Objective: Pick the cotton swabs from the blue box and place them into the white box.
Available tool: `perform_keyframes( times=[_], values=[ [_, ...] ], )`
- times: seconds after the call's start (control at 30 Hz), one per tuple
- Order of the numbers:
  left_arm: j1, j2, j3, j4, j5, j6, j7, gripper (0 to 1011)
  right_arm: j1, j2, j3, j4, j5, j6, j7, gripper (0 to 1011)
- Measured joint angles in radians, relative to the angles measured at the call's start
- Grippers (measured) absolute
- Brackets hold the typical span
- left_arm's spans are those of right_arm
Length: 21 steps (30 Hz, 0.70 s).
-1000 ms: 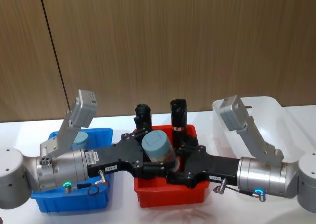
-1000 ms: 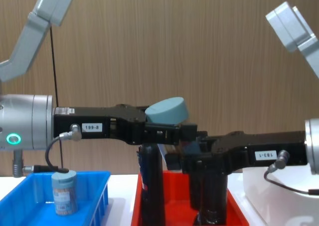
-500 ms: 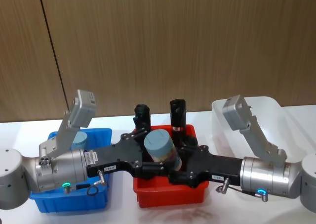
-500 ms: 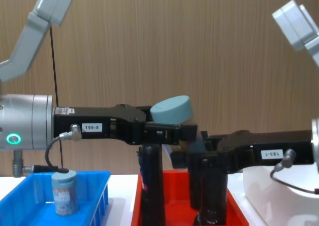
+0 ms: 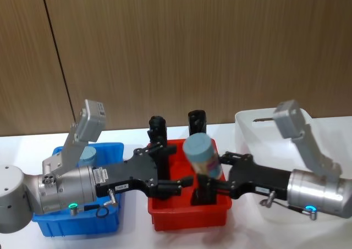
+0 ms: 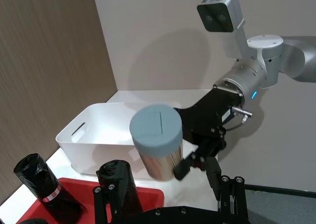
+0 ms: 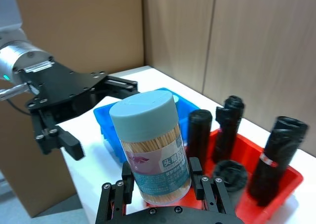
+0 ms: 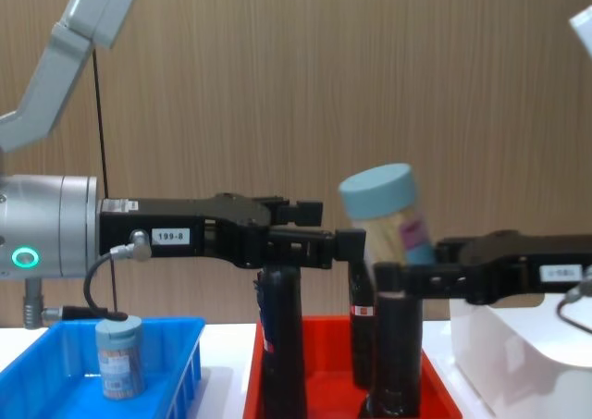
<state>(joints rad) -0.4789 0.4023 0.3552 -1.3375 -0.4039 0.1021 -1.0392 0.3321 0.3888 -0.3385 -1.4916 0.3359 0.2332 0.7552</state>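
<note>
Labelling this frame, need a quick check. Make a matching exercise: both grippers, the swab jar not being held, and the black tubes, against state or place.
Things:
1. left gripper
2. right gripper
3. spare swab jar
4. black tubes

States or places:
A. standing in the red tray
B. shut on a swab jar, held up
C. upright in the blue box
D. open, above the red tray

Pairs: 1-D, 2-B, 3-C, 4-A
</note>
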Motion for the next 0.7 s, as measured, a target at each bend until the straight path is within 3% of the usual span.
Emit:
perform_keyframes(
  times=[0.33,0.7],
  values=[
    [0.0,0.0,0.0,0.0,0.0,0.0,0.0,1004,-0.009,0.051,0.047,0.01,0.043,-0.028,-0.045,674],
    [0.0,0.0,0.0,0.0,0.0,0.0,0.0,1004,0.01,0.088,0.089,0.06,0.036,-0.04,-0.111,674]
  ],
)
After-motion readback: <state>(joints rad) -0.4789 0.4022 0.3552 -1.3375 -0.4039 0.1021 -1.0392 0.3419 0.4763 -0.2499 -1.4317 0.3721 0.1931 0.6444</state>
